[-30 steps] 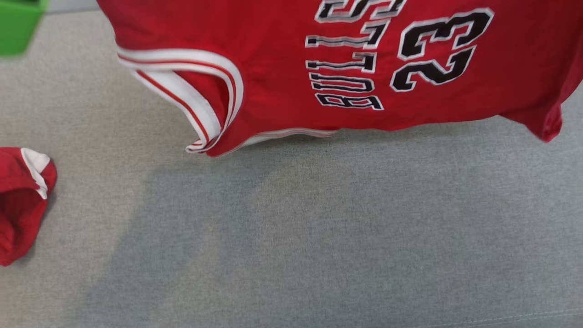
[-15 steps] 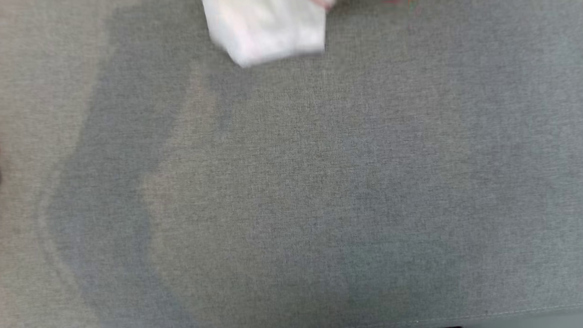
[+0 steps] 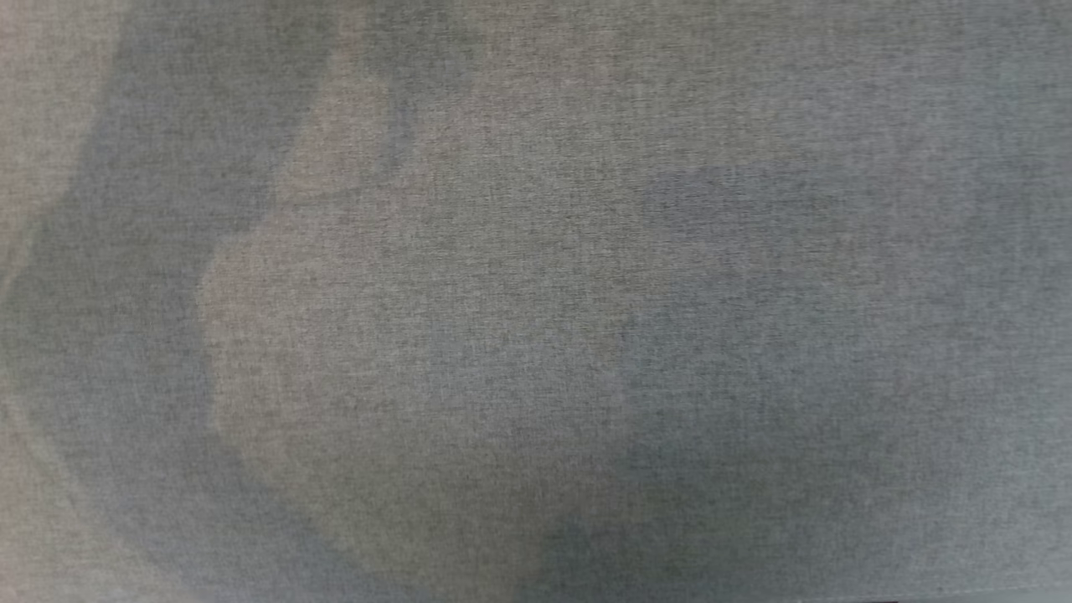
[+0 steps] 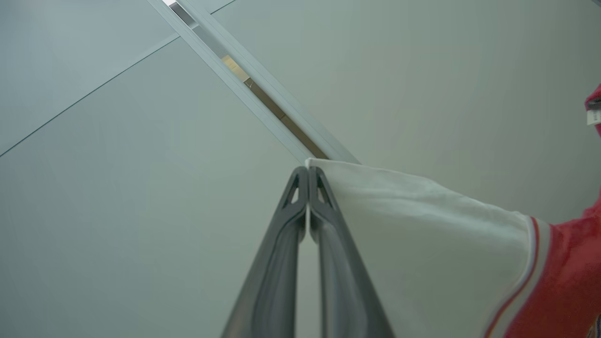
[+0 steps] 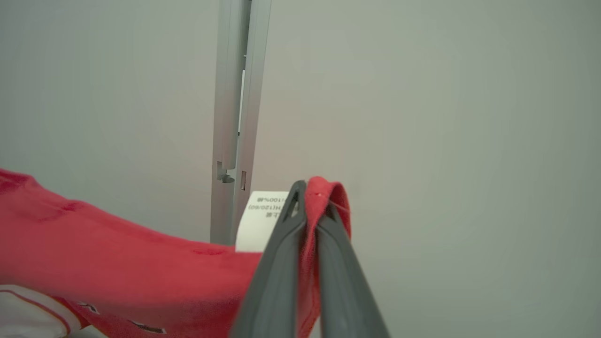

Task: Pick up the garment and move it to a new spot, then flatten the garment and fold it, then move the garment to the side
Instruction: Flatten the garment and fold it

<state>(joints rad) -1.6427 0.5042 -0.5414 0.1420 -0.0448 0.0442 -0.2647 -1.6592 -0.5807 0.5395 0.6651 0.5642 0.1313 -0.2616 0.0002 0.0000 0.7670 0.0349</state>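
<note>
The left gripper [image 4: 308, 174] is clamped on the white trim of the red garment [image 4: 446, 244] and the right gripper [image 5: 312, 190] on its red edge (beside the label [image 5: 259, 218]), probably to hold it spread in the air over the grey surface [image 3: 536, 301] for moving.

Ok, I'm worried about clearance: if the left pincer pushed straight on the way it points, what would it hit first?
Probably the aluminium rail between pale panels, beyond the left pincer, which pinches the red-and-white jersey; how far is unclear.
</note>
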